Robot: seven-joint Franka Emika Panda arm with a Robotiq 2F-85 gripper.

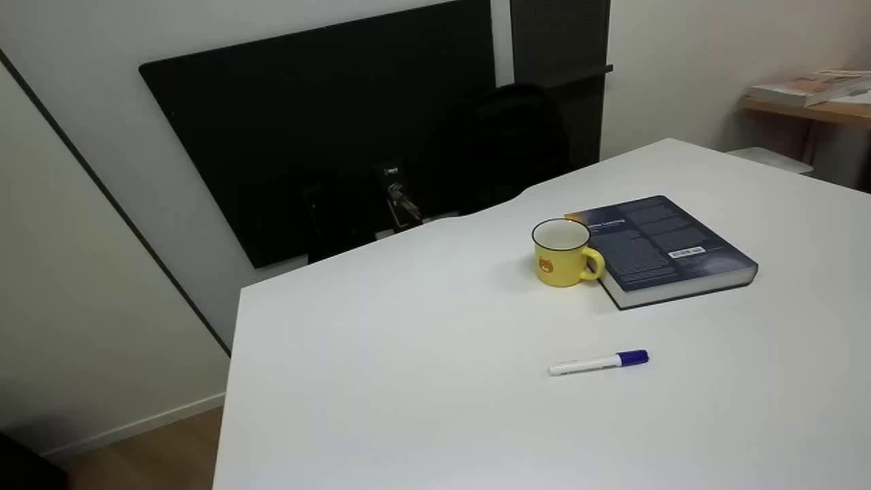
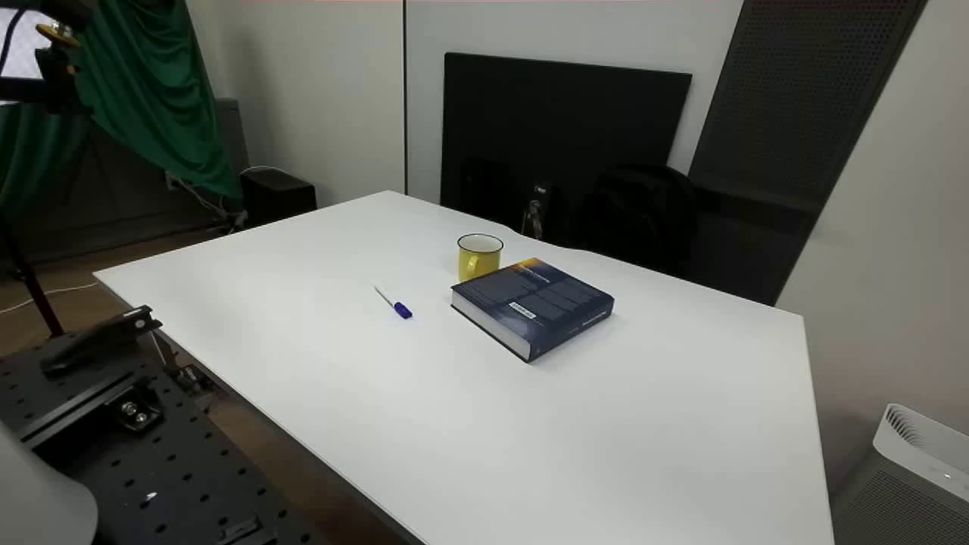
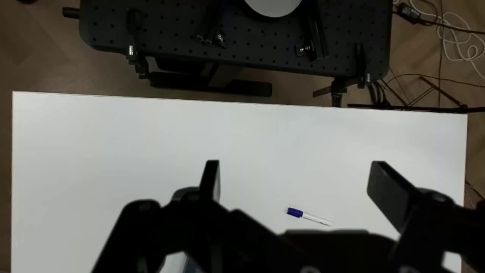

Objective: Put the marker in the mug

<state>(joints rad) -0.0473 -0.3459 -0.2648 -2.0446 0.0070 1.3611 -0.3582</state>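
Tool [image 3: 296, 176] agape, slender marker [image 1: 597, 363], cylindrical mug [image 1: 562, 263]

White, blue-capped marker [image 1: 593, 364] lying flat near upright yellow mug [image 1: 561, 263].

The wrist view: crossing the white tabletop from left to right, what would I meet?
Tabletop's left edge → tip of one dark jaw → marker, purple-blue cap first → tip of the other jaw → tabletop's right edge.

The white table [image 1: 408, 381] carries an upright yellow mug [image 1: 561, 261], a dark blue book [image 1: 670, 238] — and a marker [image 1: 599, 363].
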